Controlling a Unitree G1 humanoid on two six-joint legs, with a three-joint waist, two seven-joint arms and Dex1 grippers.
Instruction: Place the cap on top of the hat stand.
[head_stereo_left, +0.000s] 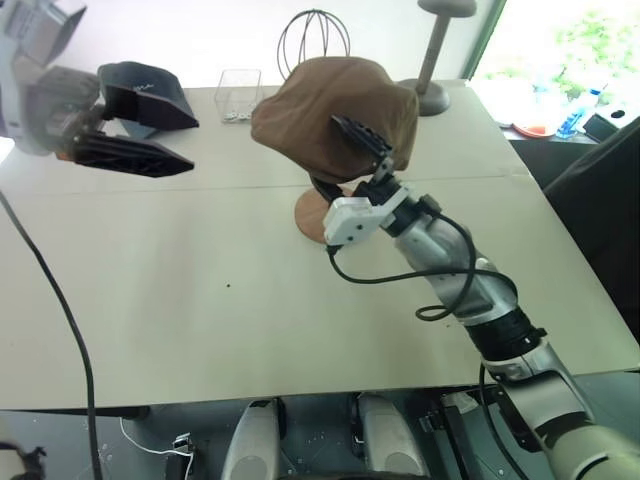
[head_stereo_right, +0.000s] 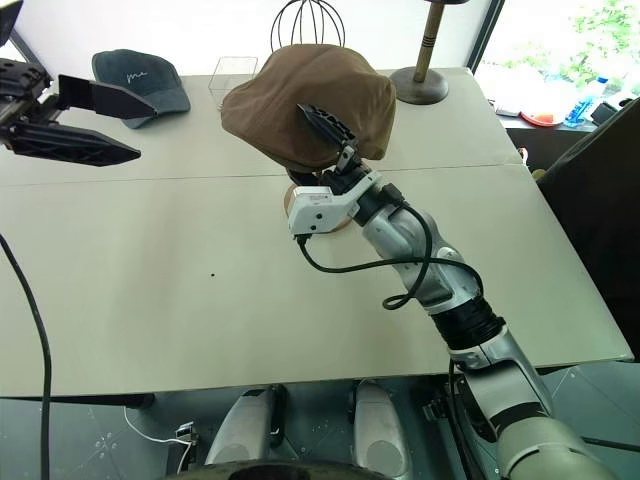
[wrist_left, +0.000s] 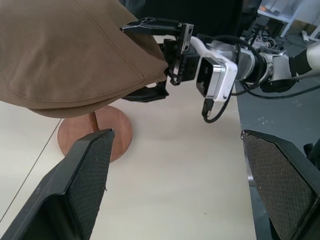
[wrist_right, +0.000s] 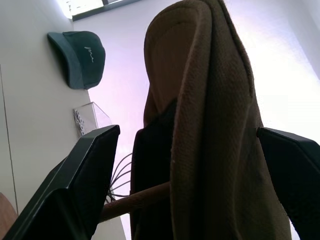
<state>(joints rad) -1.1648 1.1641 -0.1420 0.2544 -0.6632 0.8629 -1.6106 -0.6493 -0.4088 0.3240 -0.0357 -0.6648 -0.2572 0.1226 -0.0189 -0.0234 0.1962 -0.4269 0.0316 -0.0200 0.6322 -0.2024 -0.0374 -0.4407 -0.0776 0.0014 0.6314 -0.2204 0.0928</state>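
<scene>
The rust-brown cap (head_stereo_left: 335, 105) sits draped over the top of the hat stand, whose round wooden base (head_stereo_left: 312, 215) and thin rod (wrist_left: 93, 120) show below it; the top disc is hidden under the fabric. My right gripper (head_stereo_left: 330, 155) reaches up at the cap's near edge, open. One finger lies over the crown and the other sits under the rim. The cap hangs between them in the right wrist view, with a gap only on the left side. My left gripper (head_stereo_left: 190, 143) hovers open above the table's left side, well apart from the cap, with nothing between its fingers.
A dark grey baseball cap (head_stereo_right: 140, 80) lies at the table's far left. A clear plastic box (head_stereo_left: 238, 92), a black wire globe (head_stereo_left: 313, 40) and a grey mushroom-topped stand (head_stereo_left: 432, 60) stand along the far edge. The table (head_stereo_left: 200, 330) ends close on the right.
</scene>
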